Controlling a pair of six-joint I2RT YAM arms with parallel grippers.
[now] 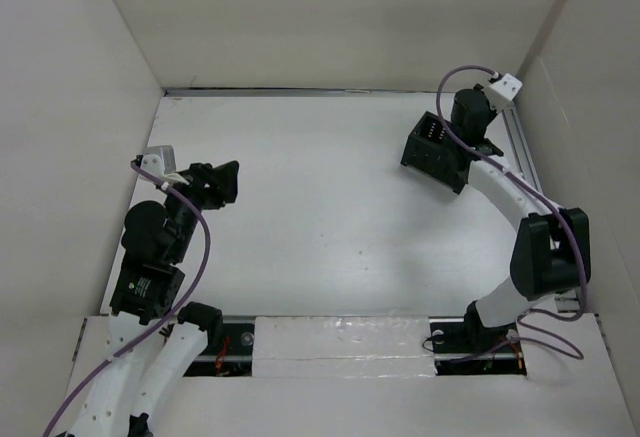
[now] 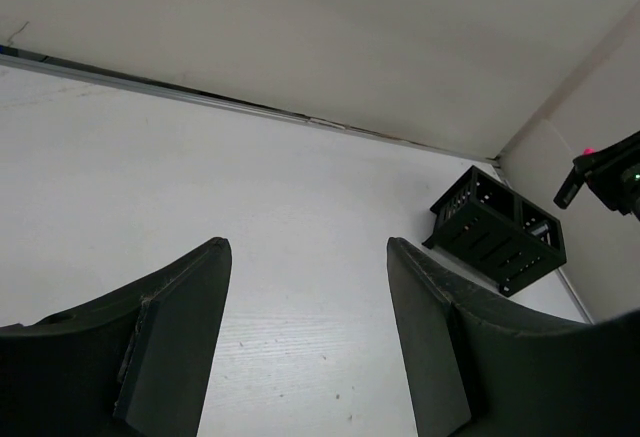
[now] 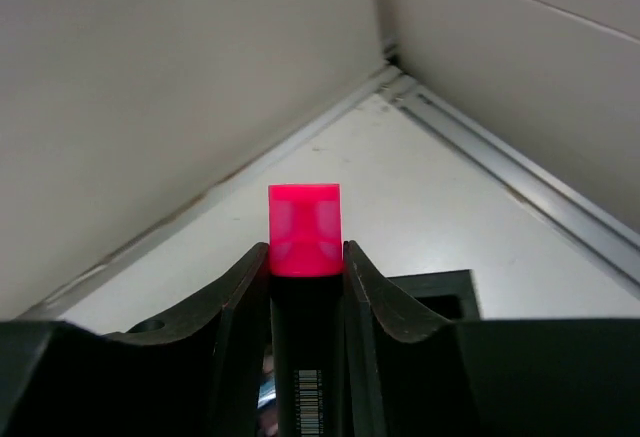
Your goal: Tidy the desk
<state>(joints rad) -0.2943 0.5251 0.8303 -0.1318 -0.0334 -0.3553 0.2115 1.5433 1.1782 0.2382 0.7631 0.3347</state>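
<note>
The desk (image 1: pixel 320 207) is a flat white tabletop between white panel walls. A small black compartmented box (image 1: pixel 437 155) stands at its far right; it also shows in the left wrist view (image 2: pixel 498 229) and in the right wrist view (image 3: pixel 440 287). My right gripper (image 1: pixel 455 137) is over that box, shut on a black highlighter with a pink cap (image 3: pixel 304 229) that sticks out past the fingertips (image 3: pixel 355 257). My left gripper (image 1: pixel 228 182) hovers over the left side of the desk, open and empty, with bare white surface between its fingers (image 2: pixel 180 307).
An aluminium rail (image 1: pixel 520 152) runs along the right wall next to the box. A dark seam (image 2: pixel 250 107) runs along the foot of the back wall. A white strip (image 1: pixel 340 342) lies along the front edge between the arm bases.
</note>
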